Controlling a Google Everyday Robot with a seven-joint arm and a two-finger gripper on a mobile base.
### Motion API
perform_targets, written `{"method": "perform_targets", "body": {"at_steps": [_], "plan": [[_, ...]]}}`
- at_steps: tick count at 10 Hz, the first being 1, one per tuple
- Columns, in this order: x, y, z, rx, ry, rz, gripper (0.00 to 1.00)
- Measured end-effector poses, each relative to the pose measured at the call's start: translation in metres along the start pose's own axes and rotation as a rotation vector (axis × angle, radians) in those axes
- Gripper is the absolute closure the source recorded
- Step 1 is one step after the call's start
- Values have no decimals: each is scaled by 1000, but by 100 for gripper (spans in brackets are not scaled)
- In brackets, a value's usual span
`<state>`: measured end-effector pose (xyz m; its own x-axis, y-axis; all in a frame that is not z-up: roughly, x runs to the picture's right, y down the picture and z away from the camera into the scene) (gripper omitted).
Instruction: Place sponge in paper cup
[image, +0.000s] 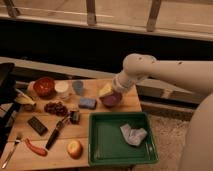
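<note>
Above the dark purple bowl (112, 99) my gripper (106, 91) hung, fingers spread apart and empty.
The sponge (87, 103) lay flat on the wooden table (55, 155), just beside that bowl; the paper cup (62, 89) stood upright near the sponge, not touching it.

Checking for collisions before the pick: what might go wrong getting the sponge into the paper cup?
1. The gripper hangs open over the left rim of the dark purple bowl, close to the sponge; a careless descent may knock the bowl.
2. The paper cup looks narrower than the sponge, with a grey-blue object beside it, so the drop may miss or tip it.
</note>
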<state>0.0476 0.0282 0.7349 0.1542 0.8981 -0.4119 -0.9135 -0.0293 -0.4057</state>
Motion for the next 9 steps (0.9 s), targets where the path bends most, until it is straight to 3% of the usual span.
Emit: {"method": "perform_targets", "body": {"at_steps": [3, 9], "plan": [[8, 14, 36, -7, 29, -21, 20], [8, 55, 82, -74, 75, -25, 20]]}}
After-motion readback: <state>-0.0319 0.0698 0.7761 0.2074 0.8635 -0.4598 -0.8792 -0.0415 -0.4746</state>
